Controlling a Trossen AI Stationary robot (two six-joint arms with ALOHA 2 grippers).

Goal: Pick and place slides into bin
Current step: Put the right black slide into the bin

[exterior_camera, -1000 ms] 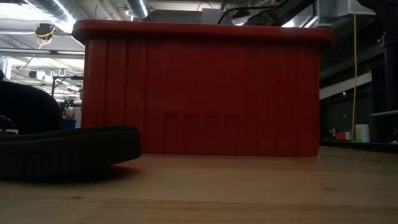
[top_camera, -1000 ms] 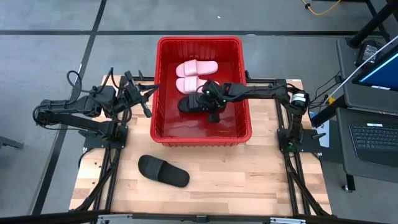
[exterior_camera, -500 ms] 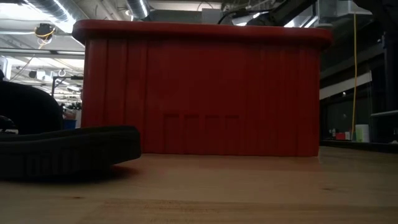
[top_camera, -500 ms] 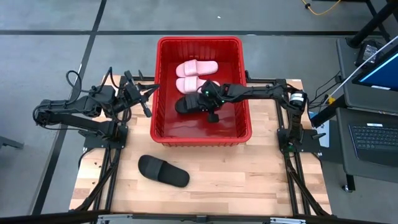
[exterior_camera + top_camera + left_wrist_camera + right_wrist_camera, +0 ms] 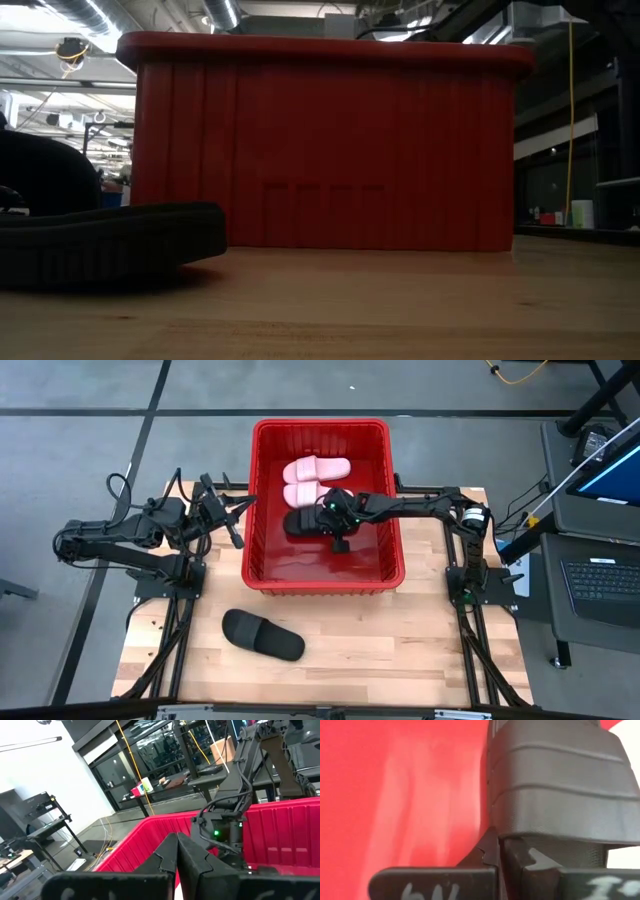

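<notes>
- The red bin [image 5: 322, 573] is sitting on the wooden bench [image 5: 400, 650], toward its far side, between the two arms
- Two pale pink slides [image 5: 315, 481] are lying side by side inside the bin, against its far wall
- One black slide [image 5: 305, 522] is lying in the middle of the bin, just beside the pink pair, on the near side of them
- The right gripper [image 5: 337, 526] is reaching into the bin from the right and is sitting over the right end of that black slide
- In the right wrist view, its fingers [image 5: 490, 857] are closed on the side edge of the black slide's ribbed strap, one finger under the strap and one outside it, holding it
- The second black slide [image 5: 262, 634] is lying on the bench outside the bin, in front of its near left corner and apart from it; in the low view it is filling the left edge [image 5: 110, 245]
- The left gripper [image 5: 232, 520] is waiting just outside the bin's left wall, and its fingers [image 5: 172, 852] are pressed together, grasping nothing
</notes>
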